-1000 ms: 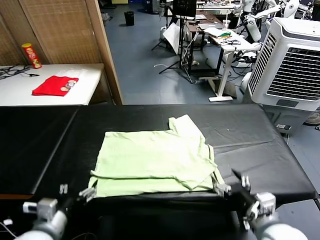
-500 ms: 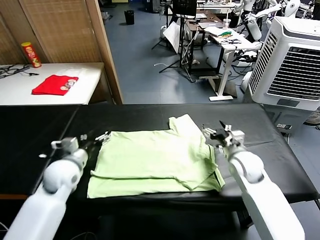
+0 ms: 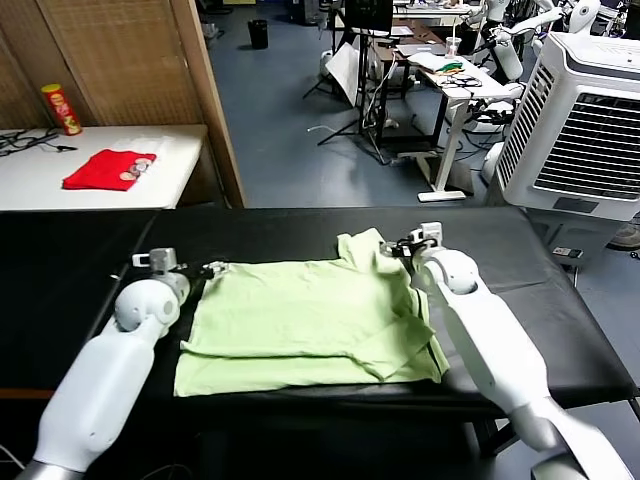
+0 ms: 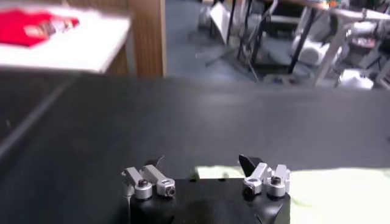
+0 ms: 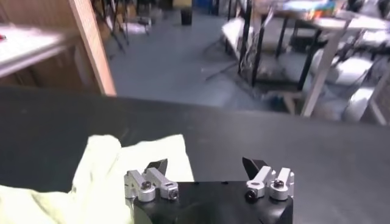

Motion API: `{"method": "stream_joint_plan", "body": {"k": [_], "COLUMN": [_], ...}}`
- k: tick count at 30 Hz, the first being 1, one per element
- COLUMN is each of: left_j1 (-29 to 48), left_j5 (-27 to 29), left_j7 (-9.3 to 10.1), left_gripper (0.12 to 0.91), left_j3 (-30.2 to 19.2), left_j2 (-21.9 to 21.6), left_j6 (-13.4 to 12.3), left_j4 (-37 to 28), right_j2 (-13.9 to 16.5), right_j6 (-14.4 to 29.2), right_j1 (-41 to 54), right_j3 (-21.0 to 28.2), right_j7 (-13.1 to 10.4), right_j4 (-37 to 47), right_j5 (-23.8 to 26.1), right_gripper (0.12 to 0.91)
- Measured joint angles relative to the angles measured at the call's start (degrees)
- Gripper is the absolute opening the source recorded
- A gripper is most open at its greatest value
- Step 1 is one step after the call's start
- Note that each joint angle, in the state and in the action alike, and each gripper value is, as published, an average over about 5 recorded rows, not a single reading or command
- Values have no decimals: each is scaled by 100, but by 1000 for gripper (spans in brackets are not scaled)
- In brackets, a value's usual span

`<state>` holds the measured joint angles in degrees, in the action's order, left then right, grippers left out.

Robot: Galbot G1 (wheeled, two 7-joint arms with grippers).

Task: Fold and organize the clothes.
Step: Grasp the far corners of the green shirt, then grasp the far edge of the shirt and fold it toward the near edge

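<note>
The clothes, a pale green T-shirt (image 3: 300, 320), lie partly folded on the black table (image 3: 500, 260), one sleeve (image 3: 365, 250) sticking out toward the far side. My left gripper (image 3: 210, 268) hovers open at the shirt's far left corner, nothing between its fingers. In the left wrist view that gripper (image 4: 200, 163) stands over black tabletop, with the shirt's edge (image 4: 341, 195) just behind and beside it. My right gripper (image 3: 395, 247) is open at the far right sleeve. In the right wrist view one fingertip (image 5: 157, 165) of the right gripper (image 5: 205, 165) is over the sleeve (image 5: 116, 161), the other over bare table.
A white side table (image 3: 170, 160) at the back left carries a small red folded garment (image 3: 108, 170) and a red can (image 3: 62, 110). A wooden partition (image 3: 205, 100) stands behind the black table. A white air cooler (image 3: 585, 130) stands at the right.
Both arms have swung from the shirt's near corners at the table's front edge up to its far corners. The shirt lies as before.
</note>
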<state>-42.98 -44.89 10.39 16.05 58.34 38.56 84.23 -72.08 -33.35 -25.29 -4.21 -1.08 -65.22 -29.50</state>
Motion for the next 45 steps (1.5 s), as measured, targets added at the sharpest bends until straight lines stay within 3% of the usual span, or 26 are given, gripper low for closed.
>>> {"method": "stream_joint_plan", "body": {"k": [3,6,13,16,18,20,26,31,37,45], "left_j1": [-3,-2,-6,-11,-12,-23,-189,-504,-1121,-2233], "left_j5": [12,18,37,41,52,76,184,196,78,97], "left_j7": [-39,-90,-245,-294,-304,-304,-288,-258,-174,-73], "left_gripper": [798,752,394,228,154,127,127,127,127,127], "left_j3": [-2,7,28,30,39,66,189,324,554,1031], "left_j2": [3,3,11,19,29,33,-80,-285,-632,-1101], "left_j6": [-17,-67,-232,-273,-302,-336,-429,-447,-429,-421], "left_j4": [-75,-141,-227,-226,-215,-186,92,631,1505,2614], "right_j2": [-128,-232,-352,-369,-357,-322,-129,207,688,1173], "right_j6": [33,-35,-96,54,210,359,686,745,472,-187], "right_j1": [69,96,6,-58,-110,-169,-437,-934,-1711,-2656], "right_j3": [15,-10,-96,-131,-157,-193,-315,-475,-740,-1037], "right_j7": [50,50,22,32,39,44,141,188,155,-136], "right_j4": [181,283,304,277,238,175,-332,-1231,-2328,-3474], "right_j5": [115,148,175,215,236,268,270,134,40,-201], "right_gripper": [767,643,250,143,125,121,121,121,121,121]}}
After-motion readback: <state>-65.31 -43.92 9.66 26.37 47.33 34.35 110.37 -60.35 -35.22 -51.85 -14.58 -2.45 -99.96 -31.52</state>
